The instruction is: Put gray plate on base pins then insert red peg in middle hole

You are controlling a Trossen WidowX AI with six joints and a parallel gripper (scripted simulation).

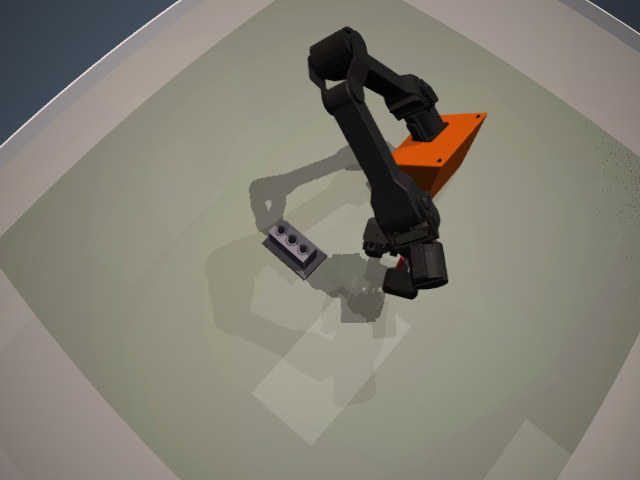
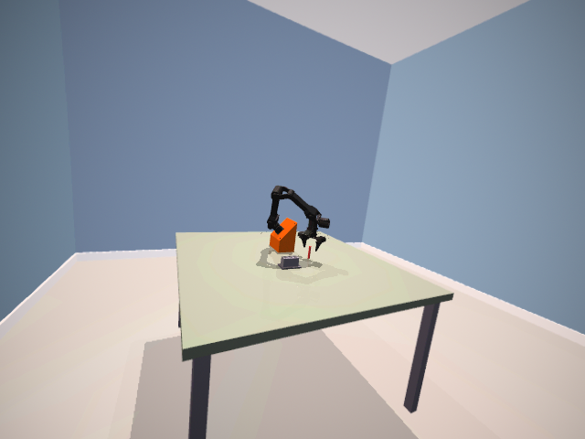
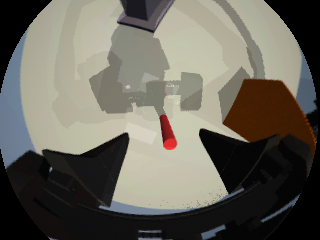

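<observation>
Red peg [image 1: 400,262] [image 2: 309,251] [image 3: 168,134] stands upright on the table [image 2: 283,302], apart from the gray plate [image 1: 298,240] [image 2: 290,259], on the orange-mount side of it. Gripper [image 1: 386,262] [image 2: 311,244] [image 3: 164,134] is above the peg, fingers spread v. wide, nothing held; in wrist view the peg shows in the gap betw. them, a bit nearer the right-hand finger of that view. Peg handling, my guess: light, rigid, smooth, prob. not fragile, but slim & tall for its foot, so a one-sided nudge cd. tip it, and round sides might roll or slip if pinched off-centre. Best hold: upper half, pads square on opposite sides, lower end left free to go in the hole. Plate looks stiff too; shd. need no more handling if seated. Containers: no bin or tray in view; nearest thing is the plate w/ 3 round openings in a row, on its base [image 1: 305,273] [image 2: 289,267] [image 3: 145,24]. Plate looks flat on it, so step 1 prob. done. Middle opening has no peg in it; end ones presumably take the pins, tho' too small to be sure. Next: down over peg, centre, close.
</observation>
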